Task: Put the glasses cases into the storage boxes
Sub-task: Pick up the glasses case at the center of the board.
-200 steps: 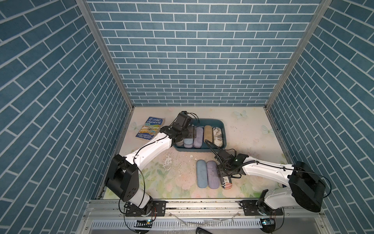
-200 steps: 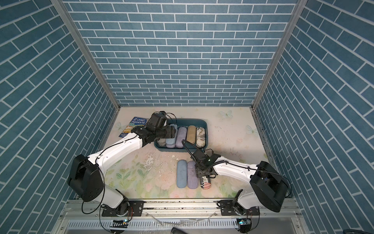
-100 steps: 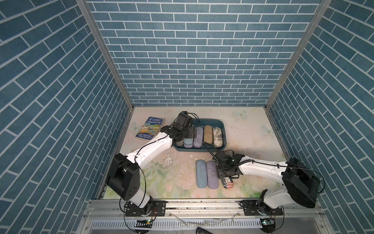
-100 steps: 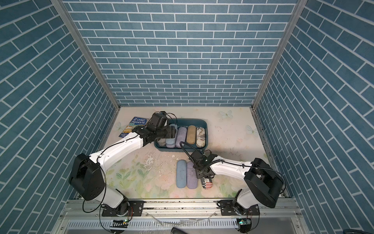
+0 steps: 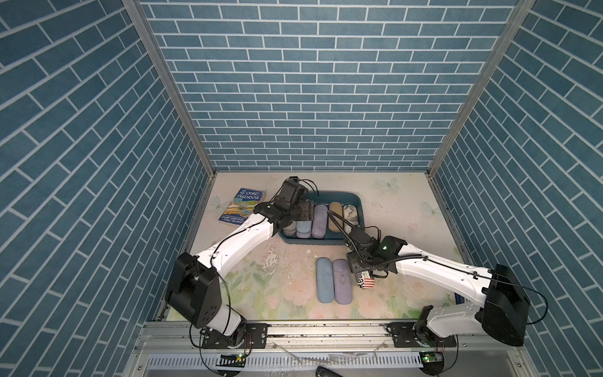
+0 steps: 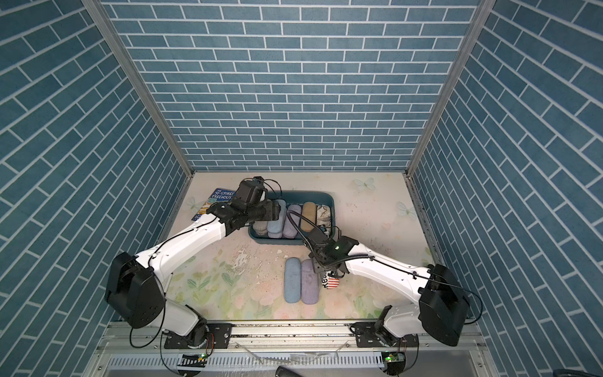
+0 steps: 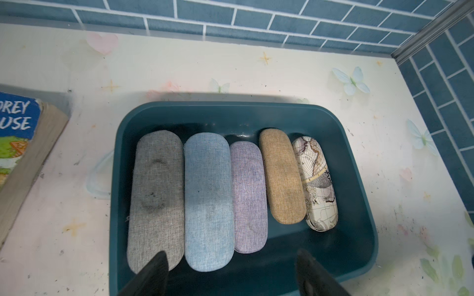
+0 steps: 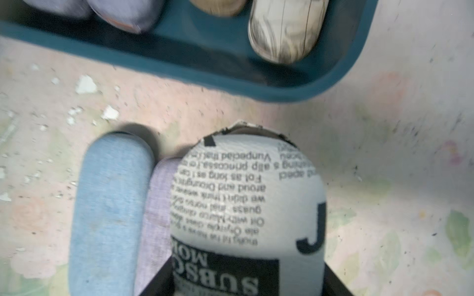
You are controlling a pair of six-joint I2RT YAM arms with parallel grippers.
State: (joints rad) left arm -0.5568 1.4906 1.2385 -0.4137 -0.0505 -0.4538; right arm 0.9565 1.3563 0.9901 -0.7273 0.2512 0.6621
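- Tub [image 7: 359, 205], dark teal, sits straight ahead of my left gripper [image 7: 230, 271], whose jaws stand apart over its near rim with nothing between them.
- Five cases lie side by side inside it: grey case [image 7: 156, 194], light blue case [image 7: 207, 200], lilac case [image 7: 247, 197], tan case [image 7: 282, 176] and map-print case [image 7: 316, 184], which leans on the tan one. I judge the floor of the tub nearly full.
- Right gripper [image 8: 246, 282] is clamped on the newspaper-print case [image 8: 246, 194], one finger on each long side. In both top views its flag end [image 5: 364, 283] pokes out behind the jaws.
- Two more cases wait on the table beside those jaws: a blue one [image 8: 107, 205], and a lilac one [image 8: 159, 217] touching it and just beside the held case; I cannot tell if they touch.
- Risks, as I judge them: a sideways lift could drag the lilac neighbour; the glossy rounded shell may slip or pivot in the grip; with little floor left, the case may end up perched on others or catch the rim; both arms could crowd each other over the tub.
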